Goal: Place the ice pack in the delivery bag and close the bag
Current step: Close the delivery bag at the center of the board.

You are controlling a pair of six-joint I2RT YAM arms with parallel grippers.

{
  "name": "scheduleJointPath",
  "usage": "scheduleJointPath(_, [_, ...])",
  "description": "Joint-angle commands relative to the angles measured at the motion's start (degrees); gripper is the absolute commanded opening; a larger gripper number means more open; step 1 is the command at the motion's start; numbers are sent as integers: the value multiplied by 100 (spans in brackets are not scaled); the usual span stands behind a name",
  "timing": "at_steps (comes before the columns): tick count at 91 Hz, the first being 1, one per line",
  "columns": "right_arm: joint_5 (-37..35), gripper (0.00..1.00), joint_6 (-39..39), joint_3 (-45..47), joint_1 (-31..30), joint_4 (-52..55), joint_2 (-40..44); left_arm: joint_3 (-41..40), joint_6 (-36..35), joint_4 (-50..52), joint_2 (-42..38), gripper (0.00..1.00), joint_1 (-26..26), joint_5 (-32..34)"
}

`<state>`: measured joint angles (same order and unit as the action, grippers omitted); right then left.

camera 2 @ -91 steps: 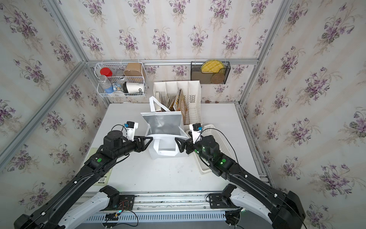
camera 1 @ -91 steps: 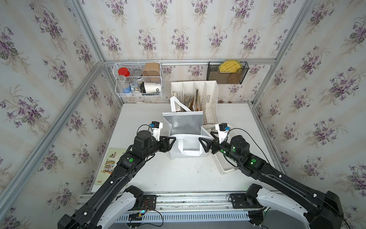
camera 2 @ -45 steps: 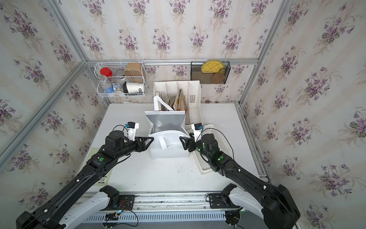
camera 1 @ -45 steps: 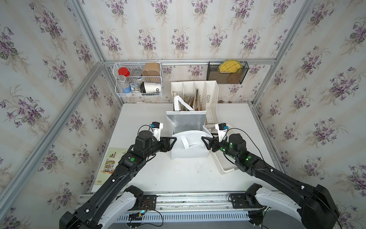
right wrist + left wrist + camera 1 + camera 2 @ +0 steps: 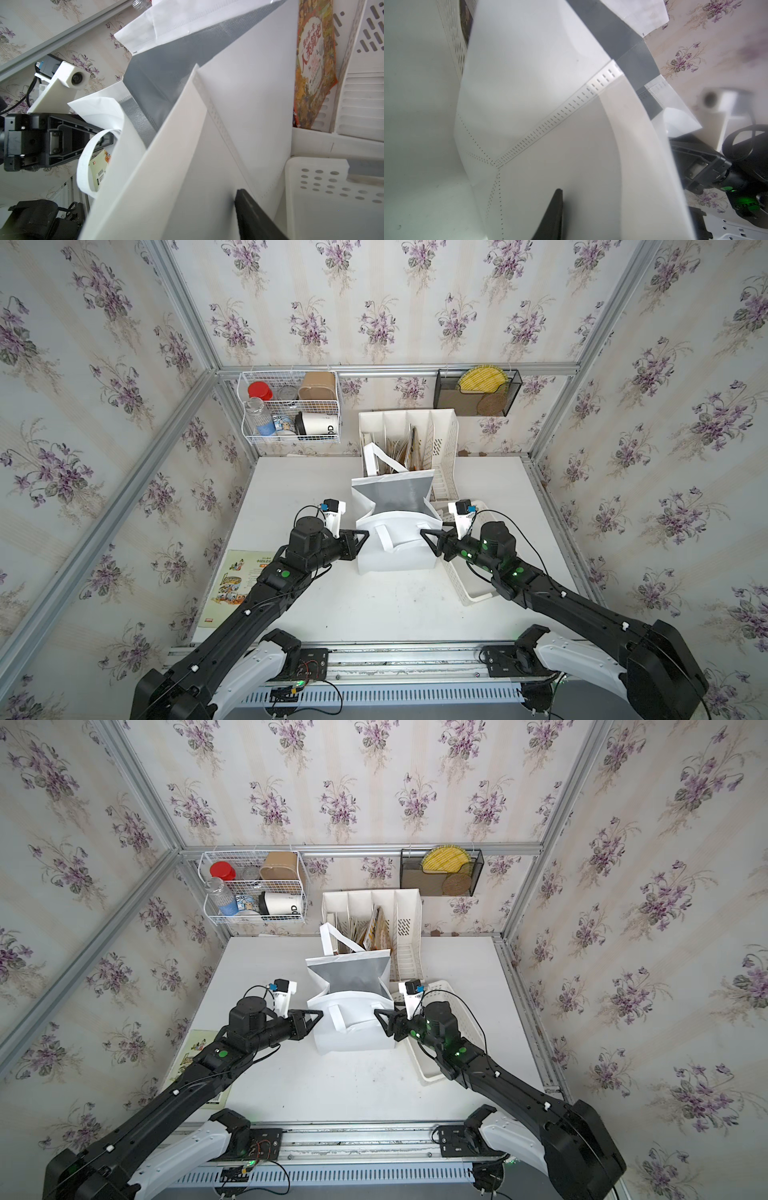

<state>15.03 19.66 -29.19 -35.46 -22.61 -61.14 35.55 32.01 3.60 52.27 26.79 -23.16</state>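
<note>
The delivery bag stands upright near the middle of the table, its mouth open and its silver lining showing on the far wall. Its near wall sags toward the robot. One strap handle rises at the back against the white divided rack, and the other strap lies flopped over the front wall. The left hand meets the bag's left edge just below the rim, its jaws narrow and pinched on the fabric. The left wrist view shows a single black finger, with the bag wall covering the rest. The right hand is at the bag's right edge, above the white perforated basket that lies just beside the bag. In the right wrist view one finger lies outside the wall and its partner is hidden behind the fabric, but the jaws are still well open, so this hand only straddles the wall and does not have the bag clamped yet. A printed booklet lies flat at the table's left edge, well apart from the bag.
</note>
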Motion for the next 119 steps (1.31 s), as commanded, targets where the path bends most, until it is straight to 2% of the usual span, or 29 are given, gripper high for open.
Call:
scheduleJointPath(1, [177, 56, 180, -60, 30, -324, -65, -21, 135, -204, -115, 7, 2, -170])
scheduleJointPath(16, [433, 35, 367, -156, 35, -399, -180, -94, 241, -67, -438, 0, 2, -241])
scheduleJointPath(33, [848, 14, 616, -221, 31, -488, -324, -212, 557, 148, -749, 0, 19, -584])
scheduleJointPath(46, [1112, 10, 865, -259, 29, -556, -320, -456, 846, 273, -1231, 0, 80, -712])
scheduleJointPath(62, [846, 7, 925, -268, 21, -440, -274, -724, 1260, 130, -1673, 0, 394, -696])
scheduleJointPath(87, [953, 6, 1058, -254, 19, -666, -743, -593, 910, 1259, -2096, 0, 617, 423])
scheduleJointPath(94, [807, 6, 1044, -266, 19, -596, -894, -658, 914, 1331, -1996, 10, 618, 580])
scheduleJointPath(105, [737, 5, 1016, -326, 17, -391, -1078, -764, 929, 1151, -1874, 32, 611, 617])
scheduleJointPath(119, [708, 10, 1040, -326, 21, -395, -1086, -796, 887, 1142, -1959, 46, 613, 869])
